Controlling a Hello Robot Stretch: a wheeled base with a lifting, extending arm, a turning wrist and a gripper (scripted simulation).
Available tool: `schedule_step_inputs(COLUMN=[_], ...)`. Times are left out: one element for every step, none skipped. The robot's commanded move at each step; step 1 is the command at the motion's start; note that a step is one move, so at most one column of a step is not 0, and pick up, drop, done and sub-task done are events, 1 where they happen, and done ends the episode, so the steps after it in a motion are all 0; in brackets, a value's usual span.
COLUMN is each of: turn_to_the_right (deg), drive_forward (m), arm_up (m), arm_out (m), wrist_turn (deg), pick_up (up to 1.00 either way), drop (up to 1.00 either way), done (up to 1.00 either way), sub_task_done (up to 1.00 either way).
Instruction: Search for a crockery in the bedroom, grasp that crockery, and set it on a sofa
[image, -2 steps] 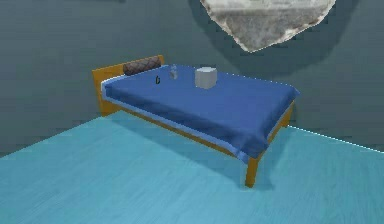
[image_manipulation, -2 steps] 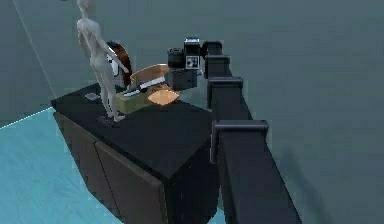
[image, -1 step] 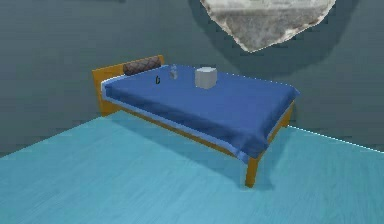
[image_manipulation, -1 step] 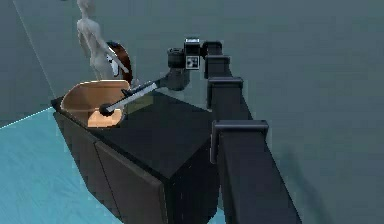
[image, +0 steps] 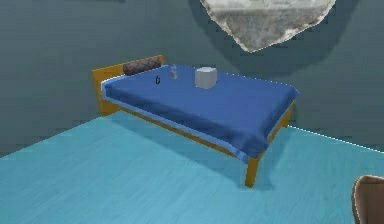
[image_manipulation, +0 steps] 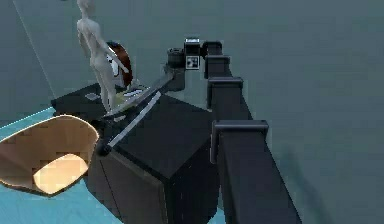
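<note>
My arm (image_manipulation: 235, 120) rises as a dark bar over a dark cabinet (image_manipulation: 170, 140), ending at two white marked squares (image_manipulation: 190, 55). The gripper (image_manipulation: 125, 118) reaches left of them, its thin fingers (image_manipulation: 140, 105) slanting down across the cabinet top. A round red-brown and white thing (image_manipulation: 120, 65), a small yellowish thing (image_manipulation: 126, 97) and a pale statue (image_manipulation: 92, 50) stand on the cabinet at or behind it, so I cannot tell whether the gripper holds anything. In the forward view a small glassy thing (image: 175, 72) and a tiny dark thing (image: 158, 79) lie on a blue bed (image: 200, 105).
The bed has a wooden frame, a dark pillow (image: 142, 68) at its head and a pale grey box (image: 206, 77) on the cover. Teal floor (image: 100, 170) spreads in front of it. A brown edge (image: 370, 200) shows bottom right.
</note>
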Motion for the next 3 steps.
schedule_step_inputs(turn_to_the_right=[0.0, 0.0, -45.0], drive_forward=[0.00, 0.00, 0.00], arm_up=[0.00, 0.00, 0.00], arm_out=[0.00, -0.36, 0.00], wrist_turn=[-12.0, 0.0, 0.0], pick_up=[0.00, 0.00, 0.00], drop=[0.00, 0.00, 0.00], done=[0.00, 0.00, 0.00], sub_task_done=[0.00, 0.00, 0.00])
